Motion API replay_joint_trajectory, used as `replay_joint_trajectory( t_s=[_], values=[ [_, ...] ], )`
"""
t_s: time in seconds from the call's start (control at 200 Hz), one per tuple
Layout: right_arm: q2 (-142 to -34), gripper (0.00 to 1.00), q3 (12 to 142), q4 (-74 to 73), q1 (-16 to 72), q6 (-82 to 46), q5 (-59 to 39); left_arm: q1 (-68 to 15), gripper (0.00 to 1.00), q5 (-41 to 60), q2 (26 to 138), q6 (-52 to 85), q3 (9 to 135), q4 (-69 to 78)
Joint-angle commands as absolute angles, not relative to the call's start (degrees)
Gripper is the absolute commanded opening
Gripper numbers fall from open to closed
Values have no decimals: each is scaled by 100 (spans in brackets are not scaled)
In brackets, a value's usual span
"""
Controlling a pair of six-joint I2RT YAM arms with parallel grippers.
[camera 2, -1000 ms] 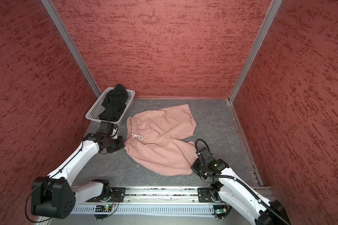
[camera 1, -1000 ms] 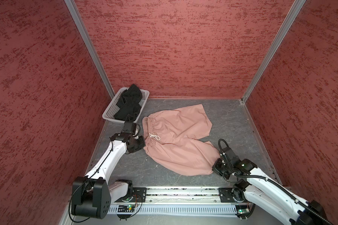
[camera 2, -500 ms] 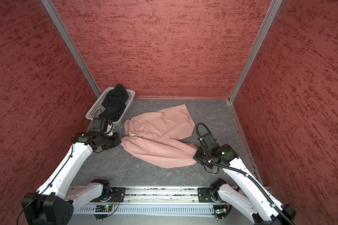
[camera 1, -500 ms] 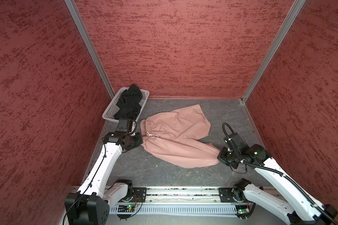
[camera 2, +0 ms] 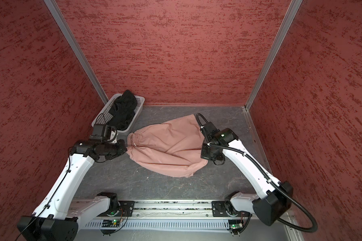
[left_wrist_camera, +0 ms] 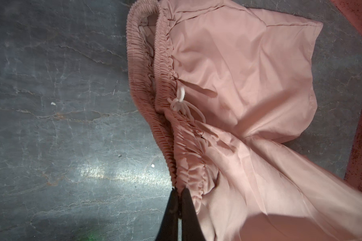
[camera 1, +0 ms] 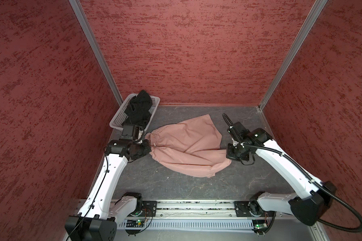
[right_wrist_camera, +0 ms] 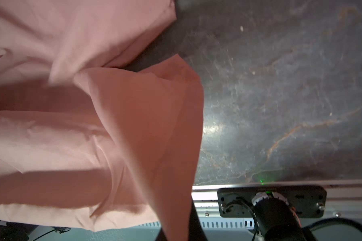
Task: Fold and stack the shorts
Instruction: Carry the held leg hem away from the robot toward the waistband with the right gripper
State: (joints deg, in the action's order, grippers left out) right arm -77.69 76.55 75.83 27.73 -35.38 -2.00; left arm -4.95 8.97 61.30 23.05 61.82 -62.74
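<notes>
Garment on table: dusty pink cloth shorts with a gathered elastic waistband [camera 1: 186,150] [camera 2: 167,150] are laid on the dark grey marbled tabletop [camera 1: 176,187]. The waistband is turned toward the left arm and the legs toward the right arm.
Raised part: the nearer leg of the pink shorts is drawn up at its outer corner; the far leg lies flat.
Left gripper [left_wrist_camera: 179,193]: the black fingers are pressed together on one end of the waistband [left_wrist_camera: 146,73]. In both top views the fingertips are hidden behind the wrist housing.
Right gripper [camera 1: 228,157]: it is closed, pinching the leg corner of the pink shorts. In the right wrist view the fingers are almost wholly covered by draped, blurred cloth [right_wrist_camera: 71,125].
Drawstring: a white cord [left_wrist_camera: 179,100] is knotted at mid-waistband, its ends partly lost in the gathers.
Second garment: plain black cloth shorts [camera 1: 139,108] [camera 2: 123,108] are bunched in a white perforated plastic basket [camera 1: 116,123] in the far left corner. Their outline cannot be made out.
Basket: the near end is hidden behind the left wrist.
</notes>
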Motion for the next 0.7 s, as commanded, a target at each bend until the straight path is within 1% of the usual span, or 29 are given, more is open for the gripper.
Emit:
replay_joint_trajectory(
  t_s=[0.0, 0.125, 0.286, 0.461, 0.691],
  values=[
    [-8285, 0, 8337, 6909, 2424, -2478, 38, -353, 0, 706, 6449, 2064, 6336, -5895],
    [-9290, 0, 9276, 6785, 2123, -1860, 187, -235, 0, 629, 6960, 1910, 6605, -5655],
    [-10294, 0, 10462, 6807, 1844, -1245, 250, 3, 0, 583, 7353, 1785, 6834, -5559],
    [-10924, 0, 11193, 6542, 1639, -831, 123, 310, 0, 613, 7541, 1690, 6791, -5338],
    [-11978, 0, 12365, 6306, 1569, -497, -71, 325, 0, 586, 8139, 1605, 7128, -5080]
  ],
)
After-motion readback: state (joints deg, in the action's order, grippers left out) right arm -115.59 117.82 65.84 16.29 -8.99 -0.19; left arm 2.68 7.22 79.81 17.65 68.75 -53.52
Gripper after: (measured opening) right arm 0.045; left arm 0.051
